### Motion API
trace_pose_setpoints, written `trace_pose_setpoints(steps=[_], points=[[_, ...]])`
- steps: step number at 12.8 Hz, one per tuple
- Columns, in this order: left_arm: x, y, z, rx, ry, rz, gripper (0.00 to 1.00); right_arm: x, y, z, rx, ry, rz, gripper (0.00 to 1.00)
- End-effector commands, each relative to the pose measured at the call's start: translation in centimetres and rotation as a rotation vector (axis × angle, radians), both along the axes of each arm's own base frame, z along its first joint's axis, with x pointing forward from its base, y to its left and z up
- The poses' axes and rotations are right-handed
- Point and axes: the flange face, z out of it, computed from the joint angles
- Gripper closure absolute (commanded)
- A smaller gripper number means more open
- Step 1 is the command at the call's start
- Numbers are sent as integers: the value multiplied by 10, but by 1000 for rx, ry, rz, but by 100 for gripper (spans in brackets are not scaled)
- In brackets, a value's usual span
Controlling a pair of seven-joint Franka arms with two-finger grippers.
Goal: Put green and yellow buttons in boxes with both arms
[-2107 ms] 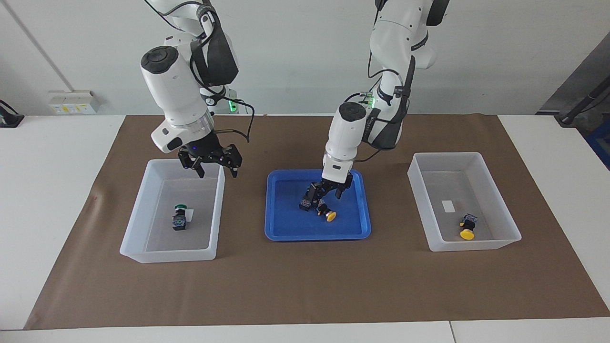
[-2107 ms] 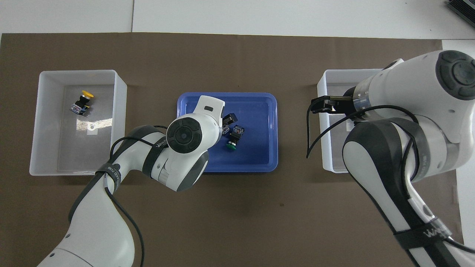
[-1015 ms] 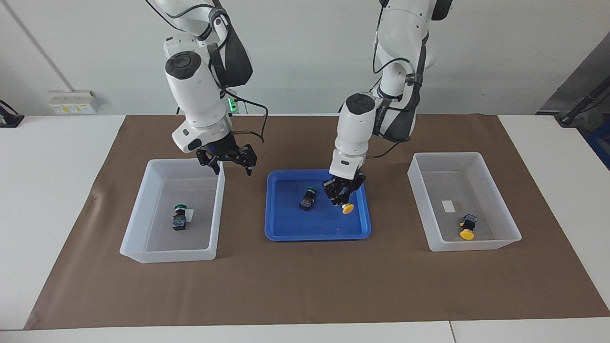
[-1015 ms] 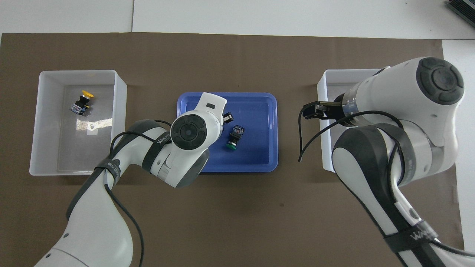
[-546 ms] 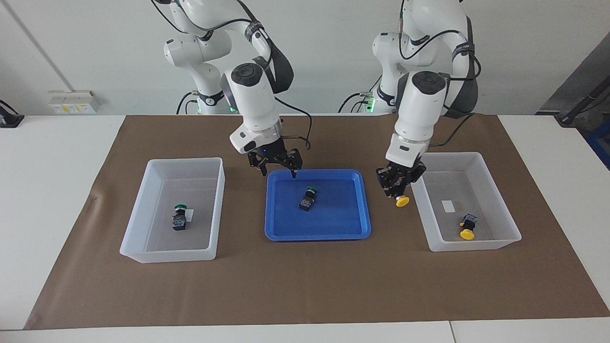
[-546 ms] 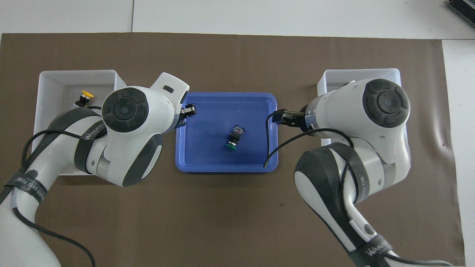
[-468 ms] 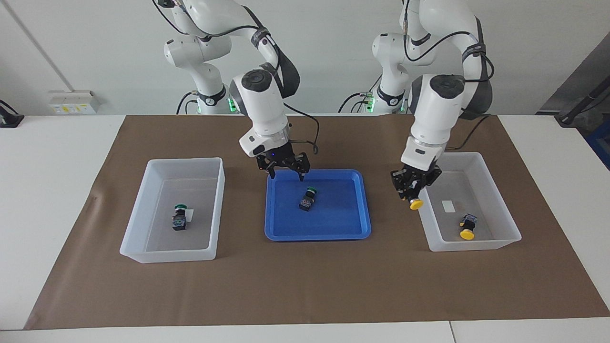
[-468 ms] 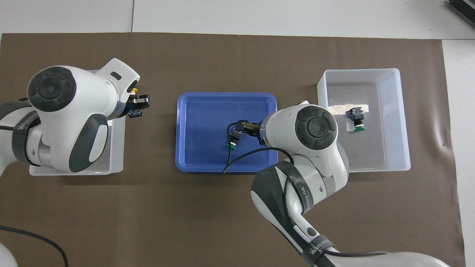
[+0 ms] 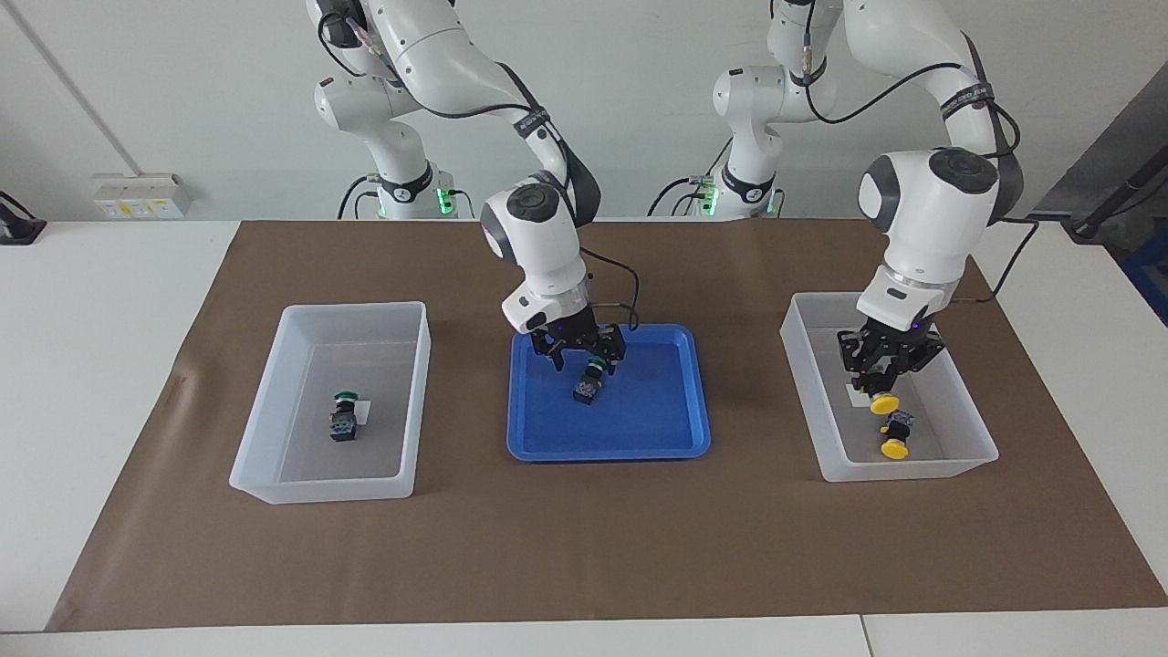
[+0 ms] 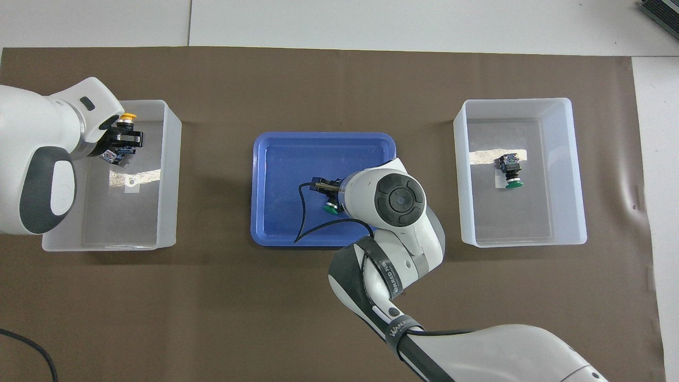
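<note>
Facing view: both arms at work
Left gripper point(image 9: 883, 381) grasps a yellow button point(image 9: 883, 402) over its box point(image 9: 969, 453); right gripper point(image 9: 585, 354) (spread) straddles the tray's point(image 9: 609, 444) green button point(image 9: 589, 377).

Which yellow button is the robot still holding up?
The yellow button pinched in the left gripper, up over the box at the left arm's end. The other yellow button lies loose on that box's floor, just under it.
</note>
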Motion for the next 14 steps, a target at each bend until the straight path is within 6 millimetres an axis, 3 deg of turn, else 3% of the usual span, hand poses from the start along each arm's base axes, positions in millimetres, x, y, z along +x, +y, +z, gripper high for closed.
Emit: trace_pose_setpoints(steps=[1,3,4,5,6,9,11,12,13,14], points=[[-4,27,-12,43,-27,-121,100,4,6,-16,-28,-24,21,0],[-7,38,-23,67,-8,-192,100,1,1,-23,-60,-12,42,0],[-8,37,-39,83,18,-261,100,2,-1,-25,-82,-20,60,0],[-5,38,-55,95,32,-318,100,2,-1,-25,-87,-22,66,10],[-2,38,-67,98,37,-333,100,1,0,-25,-88,-20,67,29],[0,37,-96,95,77,-356,100,0,2,-24,-91,-11,61,100],[2,39,-113,97,87,-371,100,5,3,-12,-96,-5,53,100],[2,40,-115,96,90,-372,100,15,-7,10,-109,4,39,100],[2,39,-115,96,92,-373,60,24,-21,43,-121,13,15,100],[1,40,-117,99,95,-388,1,32,-42,75,-127,15,-8,100]])
